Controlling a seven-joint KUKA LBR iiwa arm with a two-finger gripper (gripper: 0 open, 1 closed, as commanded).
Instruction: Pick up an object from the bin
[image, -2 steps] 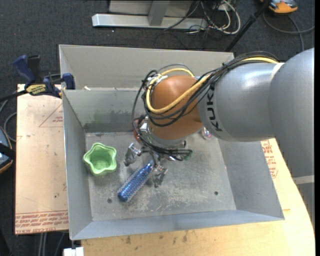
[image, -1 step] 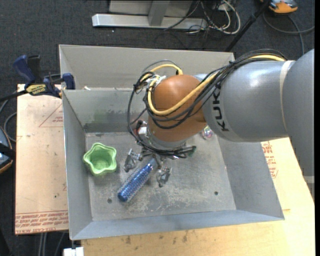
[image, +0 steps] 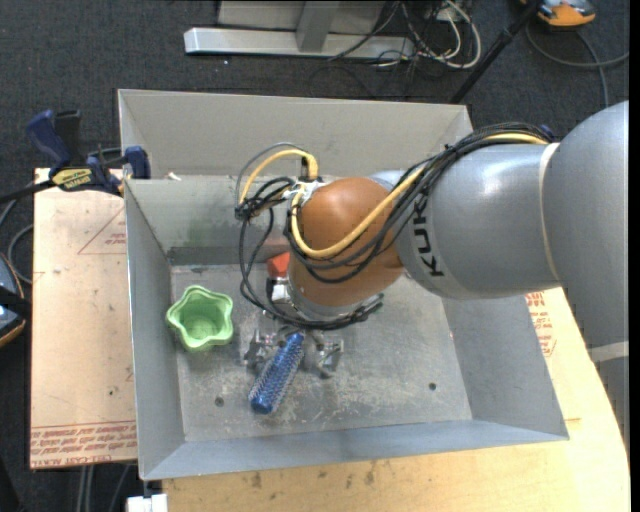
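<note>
Showing the approach step of a pick, judged from the pose alone. Nearest, toward the front wall of the grey bin (image: 150, 300): a blue bristled brush (image: 275, 375), cylindrical, lying flat and slanted on the floor, lower end toward the front, upper end pointing back and to the right. Just behind, over that upper end: the gripper (image: 293, 355), fingers apart, one on each side of the brush, tips low near the floor, clamped on nothing. Contact with the bristles: impossible to tell.

Probably calls next for closing across the brush's width, then lifting straight up. Grips near one end rather than at mid-length, so likely to let the free end droop on rising. Soft-looking bristles, liable to yield or slip under the pads.

To the left, near the brush but apart from it: a green cup (image: 202, 318) with a scalloped rim, upright, mouth open to the top. Stands clear of the nearer finger, yet close enough to be nudged by a sideways correction.

Farther back, half hidden beneath the orange wrist cover (image: 345, 235): a small red object (image: 279, 263), kind not identifiable, well out of the closing path. Farthest: the sloped rear wall.
</note>
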